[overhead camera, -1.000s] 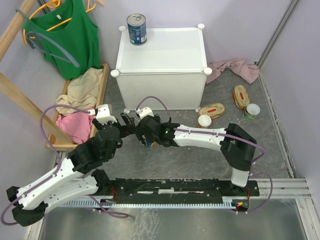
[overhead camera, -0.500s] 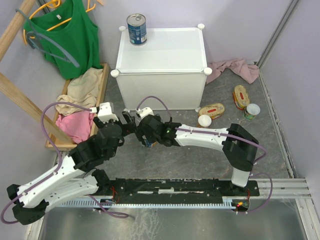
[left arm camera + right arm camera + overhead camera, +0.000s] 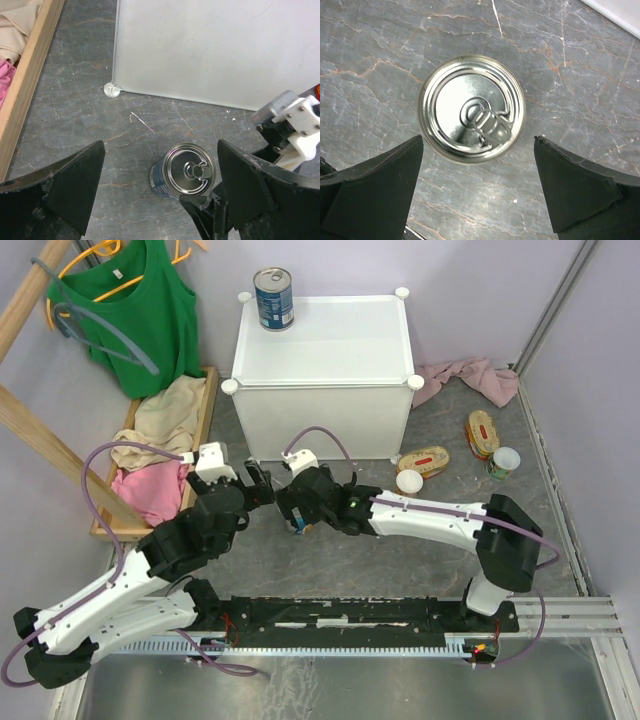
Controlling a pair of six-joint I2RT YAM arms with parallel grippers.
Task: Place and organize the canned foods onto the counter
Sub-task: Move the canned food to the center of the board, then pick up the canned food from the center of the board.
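One tall blue-labelled can (image 3: 273,298) stands upright on the counter (image 3: 322,390), at the back left corner of its flat top, and nothing else is on that top. The second tall can (image 3: 185,171) stands upright on the grey table (image 3: 560,540) just in front of the counter's front face, nearer its left foot, with its silver ring-pull lid facing up. The right gripper (image 3: 479,142) hangs directly above this can, its two dark fingers (image 3: 380,190) spread wide to either side of the lid; no contact with the can can be seen. The left gripper (image 3: 160,152) sits close by on the can's left, aimed toward the counter's front, and its fingers (image 3: 75,185) are also spread wide with nothing between them. In the left wrist view the can lies closer to this gripper's right finger than to its left. The other four cans rest on the table to the right of the counter's front right corner. An oval gold tin (image 3: 423,460) has a small white-topped can (image 3: 408,481) just beside it. Further toward the table's right edge, a second oval tin (image 3: 483,433) lies near the other small white-topped can (image 3: 505,462). A wooden tray (image 3: 207,415) of clothes runs along the counter's left side. A pink cloth (image 3: 470,378) lies crumpled at the back right.
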